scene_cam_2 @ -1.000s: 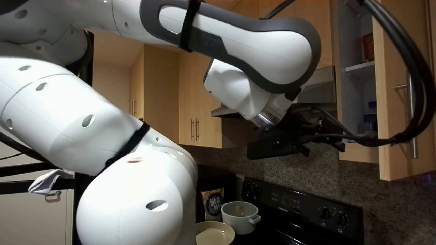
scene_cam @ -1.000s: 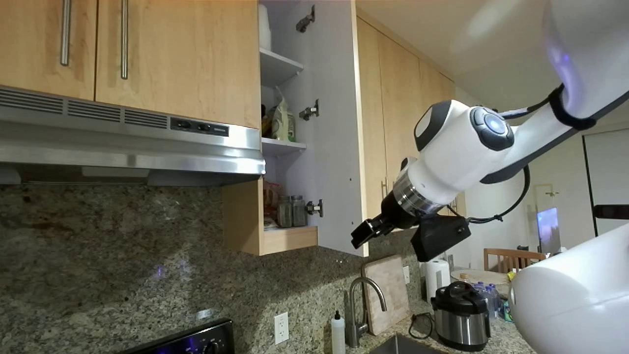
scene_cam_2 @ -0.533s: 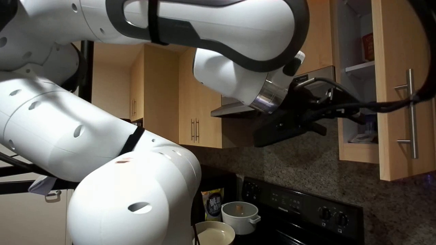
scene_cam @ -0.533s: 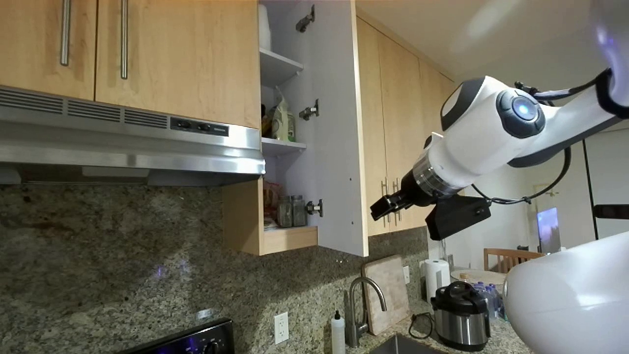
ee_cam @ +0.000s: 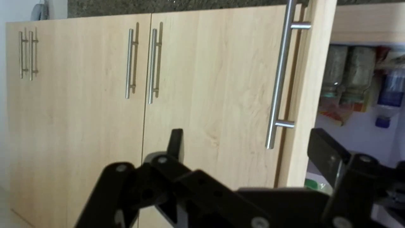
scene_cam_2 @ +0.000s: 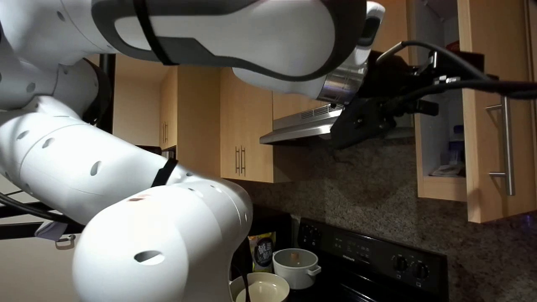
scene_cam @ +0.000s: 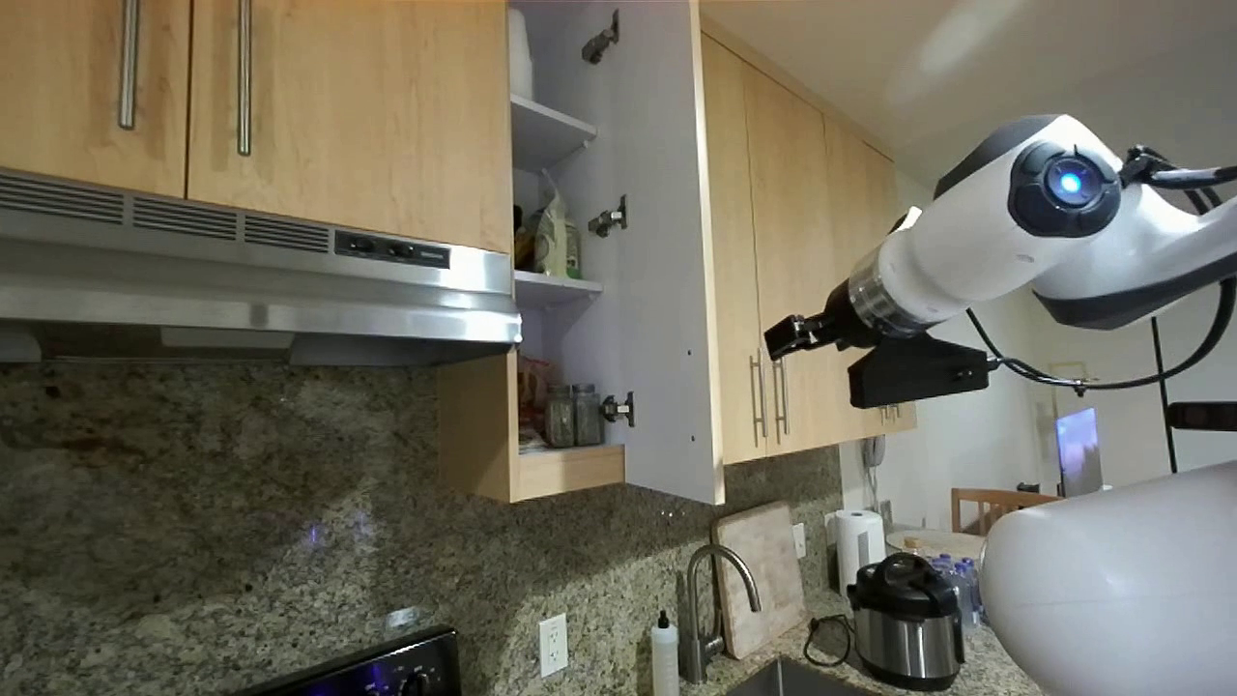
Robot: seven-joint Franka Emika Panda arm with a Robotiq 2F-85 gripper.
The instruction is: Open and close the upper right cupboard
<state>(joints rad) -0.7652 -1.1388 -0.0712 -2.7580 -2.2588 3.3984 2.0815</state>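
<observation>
Hanging open on its hinges (scene_cam: 609,218), the door (scene_cam: 662,290) of the upper right cupboard (scene_cam: 570,471) stands just past twelve o'clock in an exterior view, its free edge (scene_cam: 709,319) dropping toward six. And there's room: a strip of open air shows between that edge and the gripper (scene_cam: 785,338) out at three o'clock, with more space beneath, above the faucet (scene_cam: 692,609) near five and the pressure cooker (scene_cam: 908,628) past it toward four. Here's the arm (scene_cam: 1005,232), stretching in from three o'clock, nose tipped toward eight, a black housing (scene_cam: 918,372) slung underneath! Over in an exterior view the forearm (scene_cam_2: 260,33) lies almost level across twelve, and at two the dark gripper overlaps the cupboard opening. The bar handle (scene_cam_2: 507,147) shows there too, at three o'clock on the door's outer face, and again in the upside-down wrist view. There the two fingers (ee_cam: 175,144) stand well apart, the handle's end showing between them; how near it is, nobody can tell from here. Jars (ee_cam: 357,72) inside the cupboard appear at about two o'clock, while the white pot (scene_cam_2: 295,270), close to six, turns up in an exterior view alone.
</observation>
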